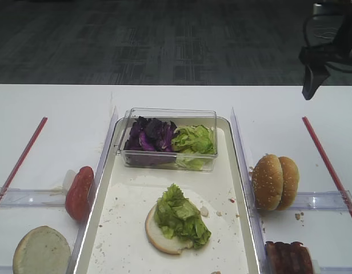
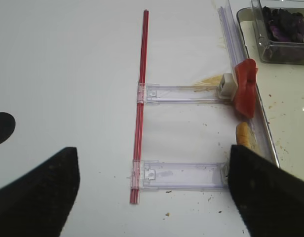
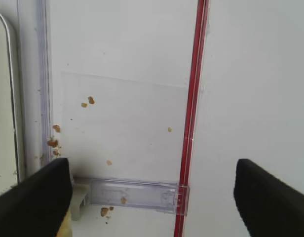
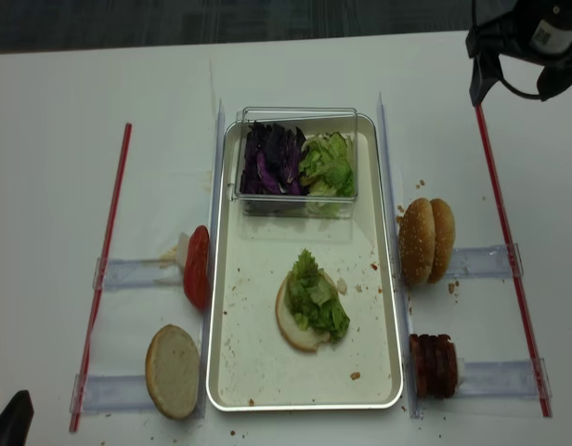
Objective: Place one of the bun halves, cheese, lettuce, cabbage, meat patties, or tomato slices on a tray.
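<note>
A pale bun half (image 1: 164,237) topped with lettuce (image 1: 180,217) lies on the cream tray (image 1: 236,240). At the tray's far end, a clear box holds purple cabbage (image 1: 148,136) and more lettuce (image 1: 194,140). Left of the tray are a tomato slice (image 1: 79,193) (image 2: 245,89) and a bun half (image 1: 42,251). To its right stand two sesame bun halves (image 1: 275,181) and meat patties (image 1: 288,258). Cheese is out of view. My right gripper (image 1: 333,85) (image 3: 152,202) hangs open and empty over the far right. My left gripper (image 2: 152,195) is open and empty near the table's front left.
Red strips (image 1: 327,162) (image 2: 140,98) run along both outer sides, joined to clear plastic holders (image 3: 134,195) (image 2: 184,174). Crumbs (image 3: 88,101) lie right of the tray's rim (image 3: 11,98). The white table ends at dark floor (image 1: 164,40) behind.
</note>
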Robot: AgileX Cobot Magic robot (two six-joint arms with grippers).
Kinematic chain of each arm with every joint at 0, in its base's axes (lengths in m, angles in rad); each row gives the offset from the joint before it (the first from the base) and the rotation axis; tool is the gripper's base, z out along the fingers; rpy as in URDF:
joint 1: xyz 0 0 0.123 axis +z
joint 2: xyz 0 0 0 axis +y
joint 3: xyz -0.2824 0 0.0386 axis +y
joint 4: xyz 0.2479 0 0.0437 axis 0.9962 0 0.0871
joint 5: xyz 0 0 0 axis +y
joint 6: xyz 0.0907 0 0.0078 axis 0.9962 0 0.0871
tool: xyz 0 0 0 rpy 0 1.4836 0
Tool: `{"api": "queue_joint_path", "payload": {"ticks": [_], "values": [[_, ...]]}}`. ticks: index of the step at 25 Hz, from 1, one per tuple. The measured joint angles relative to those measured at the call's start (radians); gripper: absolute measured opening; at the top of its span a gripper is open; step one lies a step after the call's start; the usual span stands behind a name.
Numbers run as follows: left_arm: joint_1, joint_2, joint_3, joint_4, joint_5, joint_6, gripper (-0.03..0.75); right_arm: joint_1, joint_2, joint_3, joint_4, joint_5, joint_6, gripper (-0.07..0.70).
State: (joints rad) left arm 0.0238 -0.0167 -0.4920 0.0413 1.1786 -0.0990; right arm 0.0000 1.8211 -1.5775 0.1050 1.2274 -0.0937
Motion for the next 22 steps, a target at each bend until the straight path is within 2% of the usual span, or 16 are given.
{"api": "queue_joint_path", "payload": {"ticks": [4,9,22], "values": [[0.0,0.0,0.0,0.0,0.0,0.0,0.599,0.0,-0.104,0.085,-0.005,0.0,0.0,0.689],[0.0,0.0,0.0,0.0,0.0,0.0,0.599,0.0,-0.252,0.264,-0.008,0.002,0.0,0.689],[0.0,0.0,0.0,0.0,0.0,0.0,0.599,0.0,-0.619,0.747,-0.01,-0.09,-0.006,0.689]]}}
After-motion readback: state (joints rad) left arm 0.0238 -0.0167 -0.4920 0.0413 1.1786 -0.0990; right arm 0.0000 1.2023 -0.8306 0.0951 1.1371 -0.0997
